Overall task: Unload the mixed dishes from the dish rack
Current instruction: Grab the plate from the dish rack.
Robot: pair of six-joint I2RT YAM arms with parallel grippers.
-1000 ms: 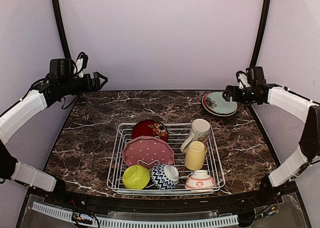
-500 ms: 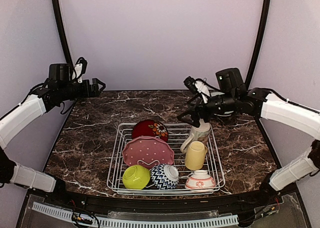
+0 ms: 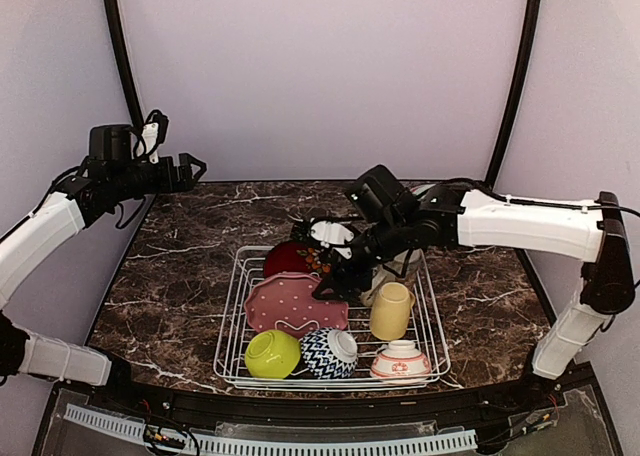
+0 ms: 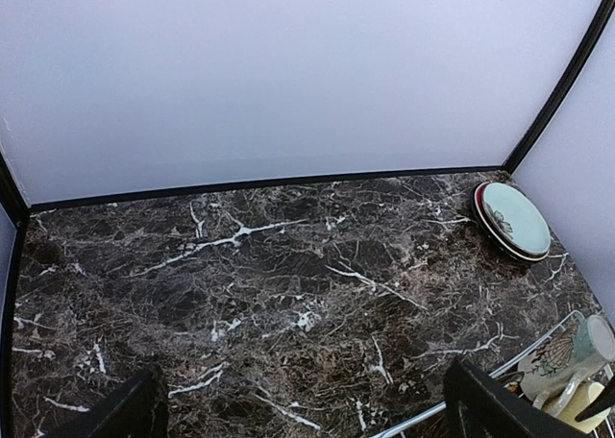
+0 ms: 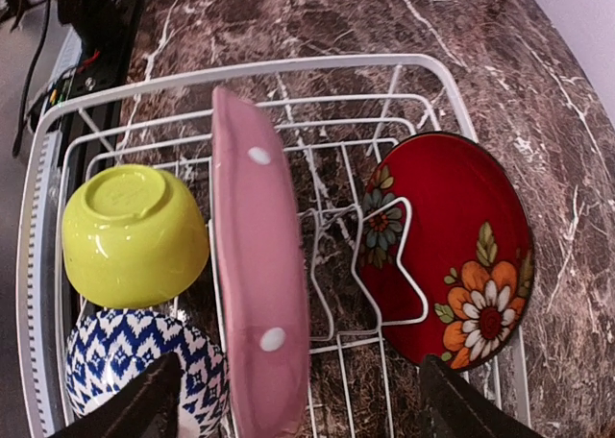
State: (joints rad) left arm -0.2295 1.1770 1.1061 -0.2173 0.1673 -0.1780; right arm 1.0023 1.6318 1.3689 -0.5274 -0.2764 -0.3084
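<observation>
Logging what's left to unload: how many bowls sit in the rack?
3, along the dish rack's near side: lime bowl left, navy-zigzag bowl middle, pink-white bowl right. Others could hide behind the right arm.

Dark marble table (image 3: 200,246), plain lilac back wall (image 3: 320,76), black curved corner poles (image 3: 118,46), even light

Table (image 4: 240,265): dark marble-look slab under dish rack (image 5: 288,66), white-veined, polished, faint sheen. Dish rack: white coated wire, smooth. Inside rack: red plate (image 5: 452,236) glossy glazed ceramic, painted flowers; pink plate (image 5: 255,265) smooth, satin; lime bowl (image 5: 130,231) smooth, soft sheen; navy-zigzag bowl (image 5: 135,361) glazed. Beyond rack: teal plate (image 4: 514,217) glossy. Arm shells (image 3: 520,221) above rack: smooth white plastic.
</observation>
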